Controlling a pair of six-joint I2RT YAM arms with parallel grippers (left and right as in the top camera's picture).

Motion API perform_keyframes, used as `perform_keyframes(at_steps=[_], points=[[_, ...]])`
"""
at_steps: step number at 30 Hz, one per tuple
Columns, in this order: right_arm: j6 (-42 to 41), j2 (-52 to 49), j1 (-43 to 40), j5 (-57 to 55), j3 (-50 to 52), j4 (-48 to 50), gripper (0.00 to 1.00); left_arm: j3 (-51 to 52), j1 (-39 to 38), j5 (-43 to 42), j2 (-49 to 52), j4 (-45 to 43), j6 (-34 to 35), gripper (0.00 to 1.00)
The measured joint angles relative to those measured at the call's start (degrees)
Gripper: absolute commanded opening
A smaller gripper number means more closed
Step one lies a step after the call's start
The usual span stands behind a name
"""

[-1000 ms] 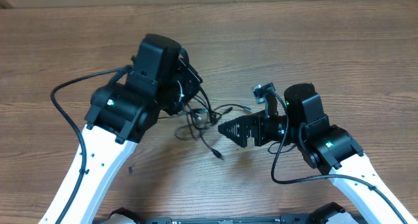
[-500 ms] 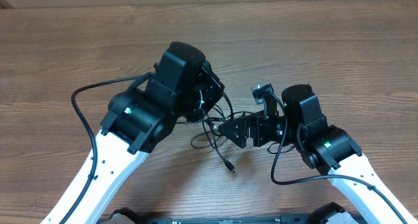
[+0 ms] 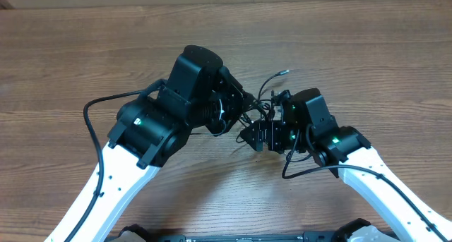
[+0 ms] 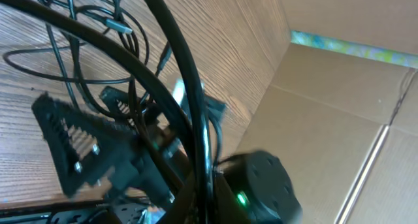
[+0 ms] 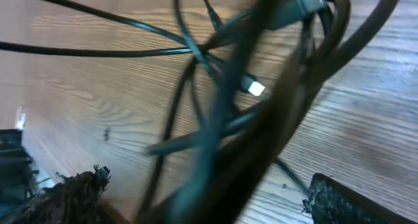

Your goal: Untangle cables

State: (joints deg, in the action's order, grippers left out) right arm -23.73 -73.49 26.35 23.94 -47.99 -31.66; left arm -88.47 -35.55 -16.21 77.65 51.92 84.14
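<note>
Left tool [image 3: 234, 109], clamped shut, grips the cables [image 3: 263, 101] over the counter [image 3: 367, 51]. The bundle lies directly ahead of the right tool [image 5: 206, 181], crossing diagonally between its wide-spread fingers.

The overhead camera looks down at a slant from high above the brown wooden table [image 3: 367, 44]. The left wrist camera looks sideways to the right, the right wrist camera down, both very near the thin black tangled cables [image 5: 98, 52] all three views share.
</note>
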Motion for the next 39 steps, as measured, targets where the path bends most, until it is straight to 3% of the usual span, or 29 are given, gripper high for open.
perform_keyframes(at_steps=[16, 33, 39], points=[[-4.5, -0.5, 0.0, -5.7, 0.0, -1.1, 1.00, -0.1, 1.2, 9.3, -17.2, 8.3, 0.3, 0.04], [-6.3, -0.5, -0.5, -7.4, 0.0, -2.9, 1.00, -0.1, 1.2, 18.7, -21.6, 13.2, 1.2, 0.04], [-5.0, -0.5, -0.7, -1.4, 0.0, 1.7, 1.00, -0.2, 1.2, 22.1, -22.5, 14.7, 1.3, 0.04]])
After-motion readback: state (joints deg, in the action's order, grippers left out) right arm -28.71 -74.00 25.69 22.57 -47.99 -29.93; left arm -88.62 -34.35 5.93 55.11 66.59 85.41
